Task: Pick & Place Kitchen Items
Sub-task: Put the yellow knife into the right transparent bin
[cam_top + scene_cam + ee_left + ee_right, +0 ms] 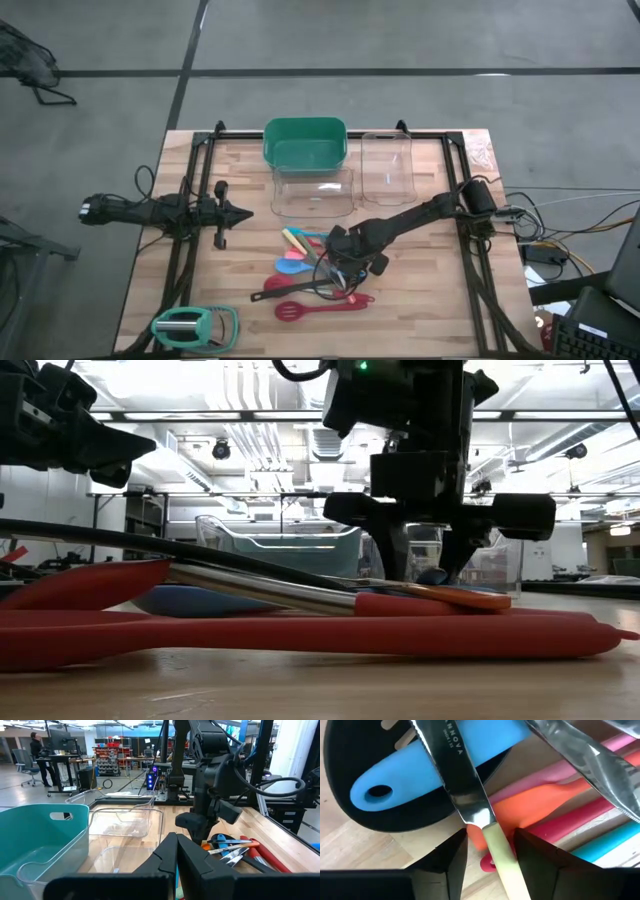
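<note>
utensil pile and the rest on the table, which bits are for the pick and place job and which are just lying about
For the job:
utensil pile
right gripper, closing around a knife's pale green handle
green bin
clear bins

Lying about:
mint-green gadget
left gripper, waiting

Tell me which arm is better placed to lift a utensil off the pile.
The right. Its right pincer is down on the utensil pile, fingers open astride a pale-green knife handle. The left pincer waits beside the pile, shut.
</note>
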`<state>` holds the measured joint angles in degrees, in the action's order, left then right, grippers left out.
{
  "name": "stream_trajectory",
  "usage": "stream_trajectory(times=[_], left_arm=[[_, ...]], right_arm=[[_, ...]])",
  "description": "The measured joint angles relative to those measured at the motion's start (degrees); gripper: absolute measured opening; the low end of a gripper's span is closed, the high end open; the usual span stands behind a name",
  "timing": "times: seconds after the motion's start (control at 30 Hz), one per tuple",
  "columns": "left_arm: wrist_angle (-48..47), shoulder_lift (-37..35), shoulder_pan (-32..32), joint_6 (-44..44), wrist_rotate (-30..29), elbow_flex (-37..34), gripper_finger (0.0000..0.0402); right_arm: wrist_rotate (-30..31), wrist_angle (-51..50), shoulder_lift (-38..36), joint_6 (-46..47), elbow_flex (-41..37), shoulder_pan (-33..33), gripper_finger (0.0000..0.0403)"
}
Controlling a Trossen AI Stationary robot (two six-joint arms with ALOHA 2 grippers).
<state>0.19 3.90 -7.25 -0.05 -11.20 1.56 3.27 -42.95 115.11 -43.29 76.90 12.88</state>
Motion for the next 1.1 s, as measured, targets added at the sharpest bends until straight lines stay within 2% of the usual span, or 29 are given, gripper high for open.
stream_trajectory(times=[0.17,0.43,0.63,0.77,1.1], left_arm=[[-0.02,0.00,0.00,0.00,0.00,0.00,0.0010],[-0.02,0.00,0.00,0.00,0.00,-0.01,0.0010],[-0.01,0.00,0.00,0.00,0.00,-0.01,0.0010],[-0.01,0.00,0.00,0.00,0.00,-0.01,0.0010],[0.00,0.02,-0.02,0.00,-0.02,-0.01,0.0010]], right_arm=[[1.19,-0.25,-0.55,1.35,0.79,0.00,0.0117],[1.29,-0.39,-0.75,2.40,1.20,0.02,0.0037],[1.44,-0.92,-0.75,4.04,1.20,0.02,0.0036],[1.41,-1.48,-1.36,6.01,1.20,0.02,0.0049],[1.38,-2.15,-7.45,13.47,2.90,0.00,0.0046]])
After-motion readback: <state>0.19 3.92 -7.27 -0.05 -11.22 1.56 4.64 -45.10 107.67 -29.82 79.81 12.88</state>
